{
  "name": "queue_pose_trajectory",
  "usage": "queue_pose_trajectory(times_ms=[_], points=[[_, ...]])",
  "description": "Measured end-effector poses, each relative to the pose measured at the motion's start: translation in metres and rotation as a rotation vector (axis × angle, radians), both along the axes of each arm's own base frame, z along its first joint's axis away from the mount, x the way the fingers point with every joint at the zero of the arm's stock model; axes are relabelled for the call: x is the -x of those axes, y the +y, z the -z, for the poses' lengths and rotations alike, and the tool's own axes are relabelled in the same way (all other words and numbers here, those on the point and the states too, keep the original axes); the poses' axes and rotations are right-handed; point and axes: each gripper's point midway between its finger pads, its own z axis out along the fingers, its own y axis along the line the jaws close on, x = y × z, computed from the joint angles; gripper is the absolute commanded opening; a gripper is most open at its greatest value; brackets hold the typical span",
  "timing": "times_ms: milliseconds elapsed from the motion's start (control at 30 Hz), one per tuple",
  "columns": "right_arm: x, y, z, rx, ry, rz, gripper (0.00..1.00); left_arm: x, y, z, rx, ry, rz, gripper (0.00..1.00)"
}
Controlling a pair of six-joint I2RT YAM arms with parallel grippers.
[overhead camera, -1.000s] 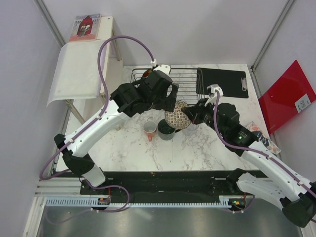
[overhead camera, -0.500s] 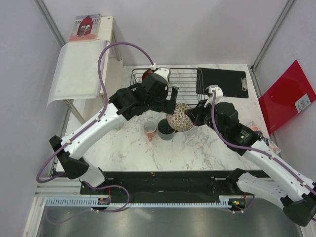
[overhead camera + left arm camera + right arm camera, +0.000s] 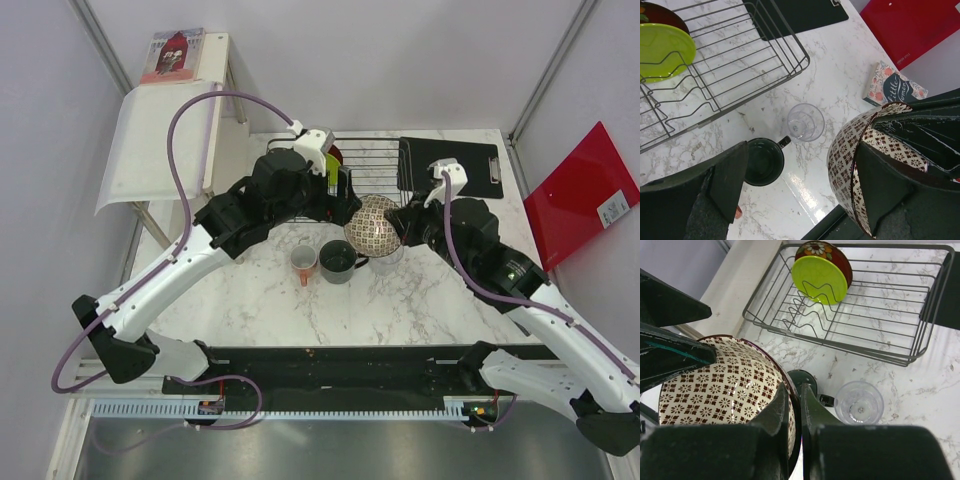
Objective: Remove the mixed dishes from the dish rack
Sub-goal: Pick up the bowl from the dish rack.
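Note:
My right gripper is shut on the rim of the small white bowl with a dark red pattern and holds it tilted above the table, over the dark grey mug and clear glass. My left gripper is open wide right beside that bowl, which is near its right finger. The orange-red cup stands left of the mug. The lime-green plate and dark red bowl stand upright in the wire dish rack.
A black clipboard lies flat at the rack's right end. A red folder lies off the table's right side, and a small booklet lies near the right edge. A white shelf stand is at the back left.
The right gripper has carried the patterned bowl slightly right and back. The left arm has shifted a little, its gripper still right beside the bowl's left side.

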Motion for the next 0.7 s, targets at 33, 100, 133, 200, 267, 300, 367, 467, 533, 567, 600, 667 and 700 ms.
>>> queue_pose_trajectory(times_ms=[33,100,133,200,267,300,367,467,533,567,600,667,700], points=[[0.000,-0.002,0.002,0.007,0.006,0.009,0.00,0.000,-0.001,0.003,0.001,0.005,0.008,0.89],[0.000,-0.006,0.004,0.014,0.013,0.033,0.00,0.000,-0.004,0.006,0.008,0.011,0.026,0.88],[0.000,-0.008,0.004,0.015,0.012,0.041,0.00,0.000,-0.006,0.006,0.012,0.011,0.032,0.87],[0.001,-0.015,0.003,0.010,0.009,0.068,0.00,0.000,-0.011,0.004,0.031,0.009,0.057,0.89],[0.003,-0.023,0.001,0.005,0.003,0.098,0.00,0.002,-0.016,0.002,0.047,0.006,0.082,0.99],[0.004,-0.027,0.001,0.006,0.000,0.115,0.00,0.002,-0.017,0.001,0.052,0.004,0.087,0.99],[0.005,-0.037,-0.001,0.007,-0.006,0.154,0.00,0.001,-0.018,-0.002,0.065,-0.001,0.094,0.99],[0.004,-0.043,-0.001,0.013,-0.012,0.184,0.00,-0.001,-0.018,-0.005,0.078,-0.013,0.082,0.99],[0.003,-0.054,0.004,0.049,-0.002,0.223,0.00,-0.012,-0.005,-0.006,0.067,-0.029,0.009,0.99],[0.003,-0.057,0.008,0.067,0.006,0.232,0.00,-0.021,0.006,-0.006,0.063,-0.037,-0.041,0.99],[0.003,-0.059,0.011,0.079,0.013,0.236,0.00,-0.030,0.021,-0.008,0.066,-0.043,-0.104,0.99],[0.003,-0.057,0.018,0.103,0.033,0.216,0.00,-0.041,0.043,-0.011,0.077,-0.051,-0.208,0.99],[0.004,-0.053,0.021,0.111,0.043,0.194,0.00,-0.044,0.051,-0.013,0.086,-0.055,-0.244,0.99]])
